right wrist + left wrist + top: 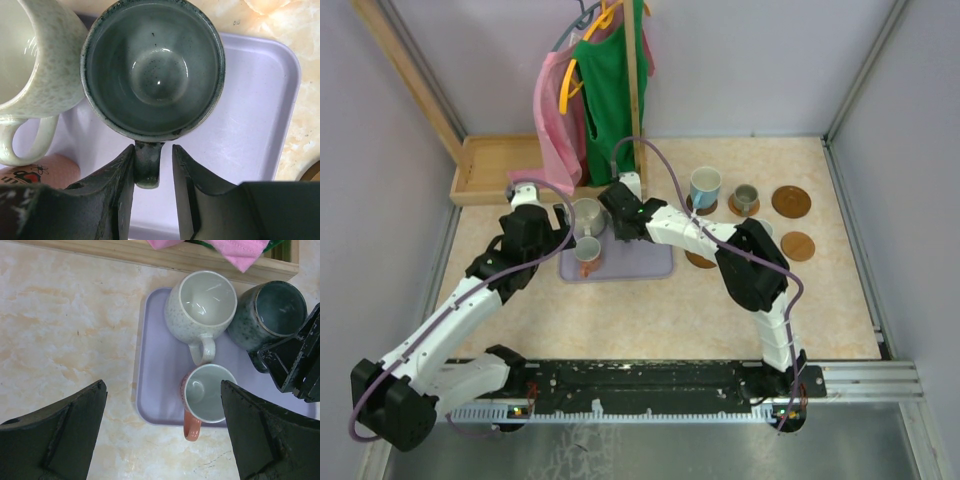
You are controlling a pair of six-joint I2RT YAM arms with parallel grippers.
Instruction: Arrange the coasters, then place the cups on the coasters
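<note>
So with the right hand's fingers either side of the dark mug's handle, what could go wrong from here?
The right hand is closing on the dark mug only by its thin handle; it may tilt or slip when lifted.
The speckled mug appears to touch it on the tray and could get knocked.
The open left hand hovers close; the arms might collide.

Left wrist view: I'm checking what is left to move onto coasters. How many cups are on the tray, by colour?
Pale speckled cup: 1
Dark grey-green cup: 1
Salmon-pink cup: 1
Total on the lavender tray: 3
</note>
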